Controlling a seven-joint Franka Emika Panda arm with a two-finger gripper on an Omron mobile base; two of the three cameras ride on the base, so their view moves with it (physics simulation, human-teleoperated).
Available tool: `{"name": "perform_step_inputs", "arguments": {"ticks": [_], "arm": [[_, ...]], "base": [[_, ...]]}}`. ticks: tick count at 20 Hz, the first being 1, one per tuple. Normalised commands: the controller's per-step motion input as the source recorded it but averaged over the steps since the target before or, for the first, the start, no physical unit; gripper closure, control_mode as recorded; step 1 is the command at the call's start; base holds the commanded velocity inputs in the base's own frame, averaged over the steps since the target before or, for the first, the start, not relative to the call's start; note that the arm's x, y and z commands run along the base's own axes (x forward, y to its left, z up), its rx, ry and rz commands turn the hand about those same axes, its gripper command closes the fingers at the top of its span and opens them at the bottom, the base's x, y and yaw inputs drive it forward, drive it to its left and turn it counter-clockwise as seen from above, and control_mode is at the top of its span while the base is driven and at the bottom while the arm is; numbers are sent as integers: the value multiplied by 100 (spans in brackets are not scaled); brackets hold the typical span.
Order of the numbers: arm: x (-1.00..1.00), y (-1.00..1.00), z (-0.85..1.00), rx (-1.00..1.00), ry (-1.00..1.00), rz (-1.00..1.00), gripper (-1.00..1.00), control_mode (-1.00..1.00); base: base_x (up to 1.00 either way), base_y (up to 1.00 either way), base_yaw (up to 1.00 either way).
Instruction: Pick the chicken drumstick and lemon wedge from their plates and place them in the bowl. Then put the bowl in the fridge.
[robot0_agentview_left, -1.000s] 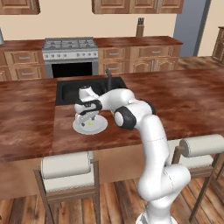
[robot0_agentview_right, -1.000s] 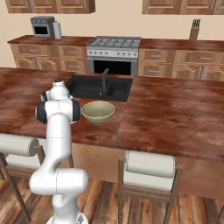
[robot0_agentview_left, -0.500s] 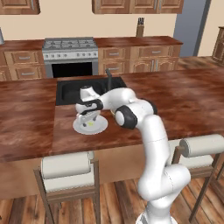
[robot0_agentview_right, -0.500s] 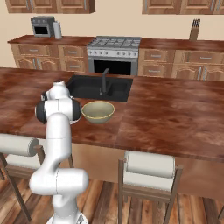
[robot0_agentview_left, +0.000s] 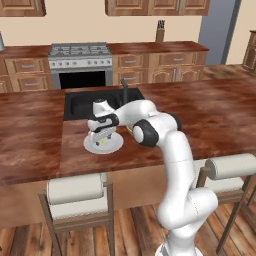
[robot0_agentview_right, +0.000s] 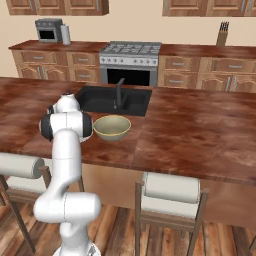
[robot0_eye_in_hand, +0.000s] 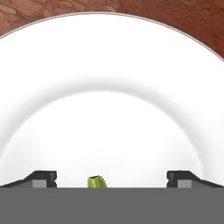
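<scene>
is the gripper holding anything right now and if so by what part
Nothing is held. The gripper is open over the white plate, its fingertips wide apart on either side of the lemon wedge, not touching it.

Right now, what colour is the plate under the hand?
Plain white; the plate shows best in the hand view, with the yellow-green lemon wedge on it.

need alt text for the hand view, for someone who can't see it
A tiny yellow-green lemon wedge lies on a plain white plate, midway between the open pincer's two dark fingertips at the bottom edge. Reddish-brown counter shows beyond the plate's rim in the top corners.
</scene>
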Motion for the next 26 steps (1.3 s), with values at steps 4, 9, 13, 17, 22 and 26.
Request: {"name": "perform_step_inputs", "arguments": {"ticks": [4, 9, 13, 17, 22, 26], "arm": [[-16, 0, -13, 0, -5, -1, 100, -100], [-25, -1, -9, 0, -3, -3, 100, -100], [-20, -6, -4, 0, -1, -5, 100, -100], [-2, -2, 15, 0, -3, -1, 100, -100], [-1, 0, 49, 1, -7, 0, 100, -100], [-4, -10, 51, 3, -5, 0, 100, -100]], "base": [[0, 0, 0], [0, 0, 0], [0, 0, 0], [0, 0, 0], [0, 0, 0], [0, 0, 0]]}}
